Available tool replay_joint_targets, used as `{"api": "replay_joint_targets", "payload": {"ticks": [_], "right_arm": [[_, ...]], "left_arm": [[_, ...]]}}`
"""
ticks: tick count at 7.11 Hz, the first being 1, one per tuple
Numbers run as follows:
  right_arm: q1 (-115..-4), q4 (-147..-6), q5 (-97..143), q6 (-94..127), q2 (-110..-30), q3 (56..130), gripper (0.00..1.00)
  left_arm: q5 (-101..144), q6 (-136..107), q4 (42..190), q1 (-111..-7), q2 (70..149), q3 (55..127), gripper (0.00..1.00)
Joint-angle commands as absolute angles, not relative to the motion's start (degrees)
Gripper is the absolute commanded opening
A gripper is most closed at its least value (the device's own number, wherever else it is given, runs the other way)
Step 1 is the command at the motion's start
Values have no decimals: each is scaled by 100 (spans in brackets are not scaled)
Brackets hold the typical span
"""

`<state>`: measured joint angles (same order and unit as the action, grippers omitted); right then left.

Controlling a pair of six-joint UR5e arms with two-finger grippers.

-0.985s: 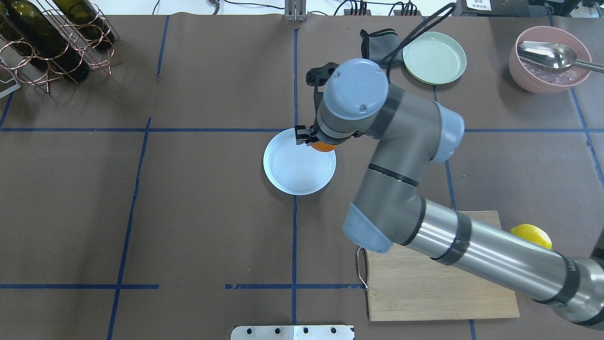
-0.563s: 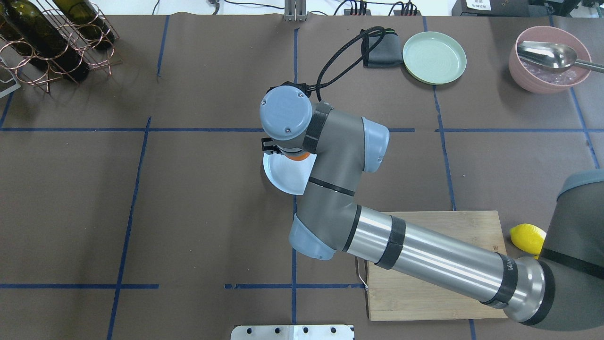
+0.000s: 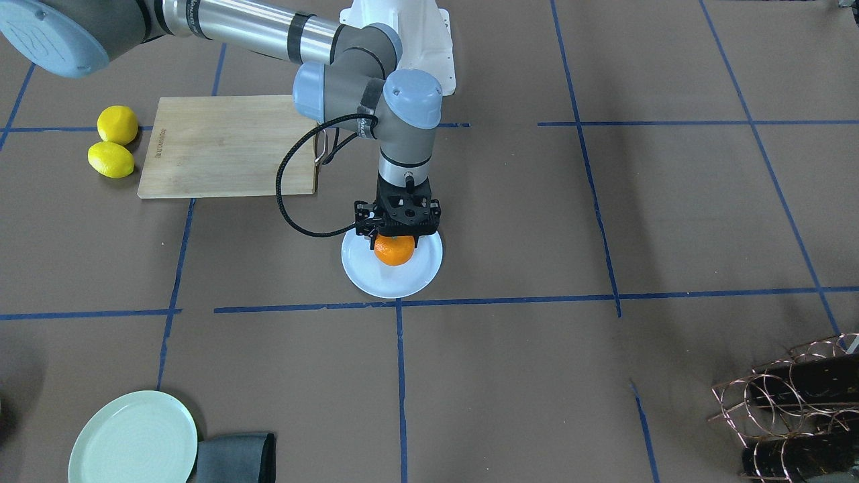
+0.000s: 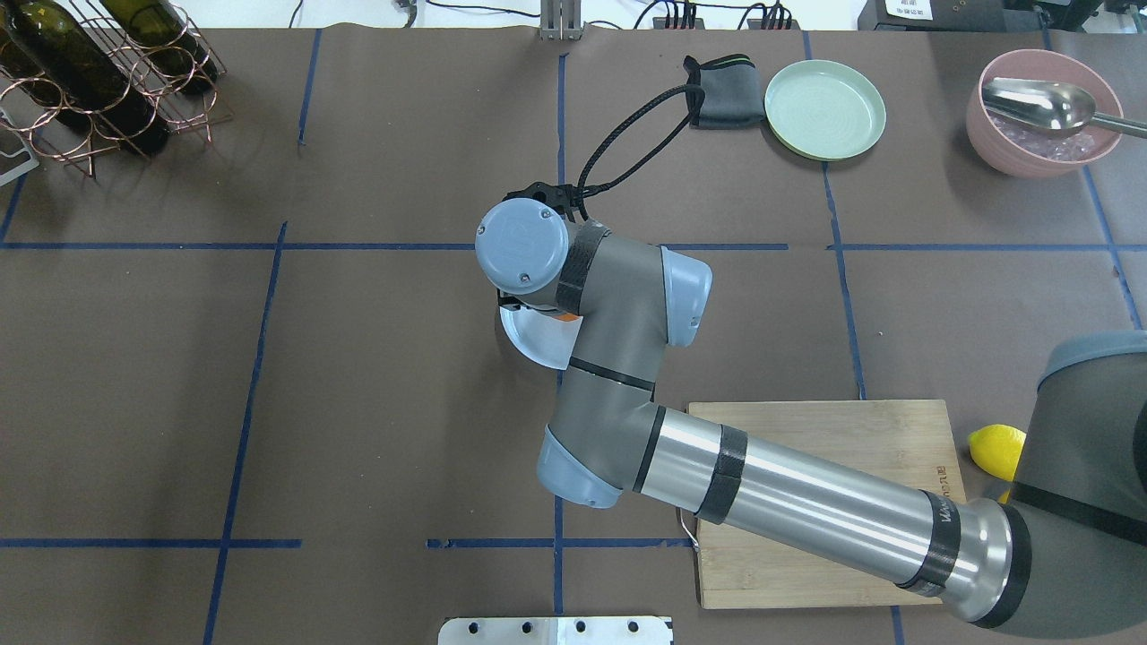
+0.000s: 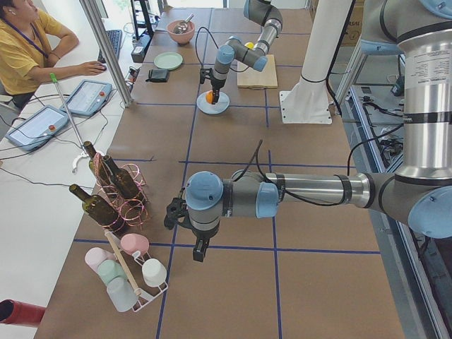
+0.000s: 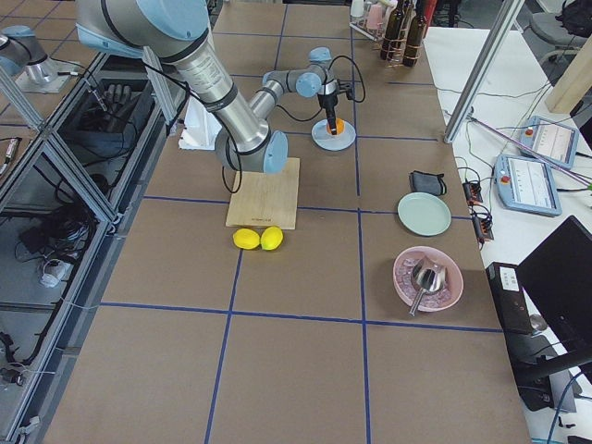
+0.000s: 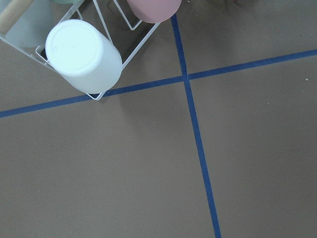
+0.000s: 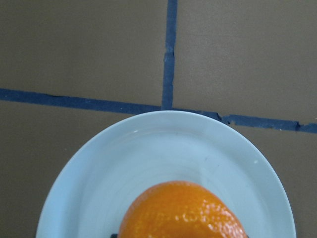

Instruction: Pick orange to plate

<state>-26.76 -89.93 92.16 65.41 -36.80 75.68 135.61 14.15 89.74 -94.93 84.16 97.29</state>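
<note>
The orange (image 3: 394, 251) sits low over the middle of the white plate (image 3: 373, 282), and my right gripper (image 3: 394, 241) comes straight down on it, shut on the orange. I cannot tell whether the fruit touches the plate. In the right wrist view the orange (image 8: 182, 212) fills the bottom edge above the plate (image 8: 163, 144). From overhead my wrist hides most of the plate (image 4: 530, 339); only a sliver of the orange (image 4: 564, 315) shows. My left gripper (image 5: 195, 248) hangs far off near the bottle rack; I cannot tell whether it is open.
A wooden cutting board (image 3: 228, 144) lies beside the plate, with two lemons (image 3: 115, 125) past it. At the table's far side are a pale green plate (image 4: 824, 109), a dark cloth (image 4: 726, 90) and a pink bowl with a scoop (image 4: 1044, 112). A wine rack (image 4: 99, 72) and a cup rack (image 7: 84, 54) stand on my left.
My right arm has swung left, carrying the orange from the plate's far right rim to over its middle. The wrist now covers most of the plate from overhead.
</note>
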Motion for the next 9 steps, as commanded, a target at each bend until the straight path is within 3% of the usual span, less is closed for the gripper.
{"api": "replay_joint_targets", "payload": {"ticks": [1,2,5,8,9], "right_arm": [[-2681,-8983,9211,6653,-3683,7515,85],[-2681,-8991,9220,6653,-3683,7515,100],[-3073,-8727,9699,6513,-3700,7995,100],[-4801,-9770,11463,4070,-4619,9531,100],[-5486,-9817,12070,3121,-5015,9745,100]], "left_arm": [[13562,1415,8974,-9492,8429,9729,100],[13562,1415,8974,-9492,8429,9738,100],[13562,1432,8982,-9501,8420,9738,100],[13518,1407,8974,-9510,8419,9809,100],[13552,1371,8930,-9501,8420,9809,100]]}}
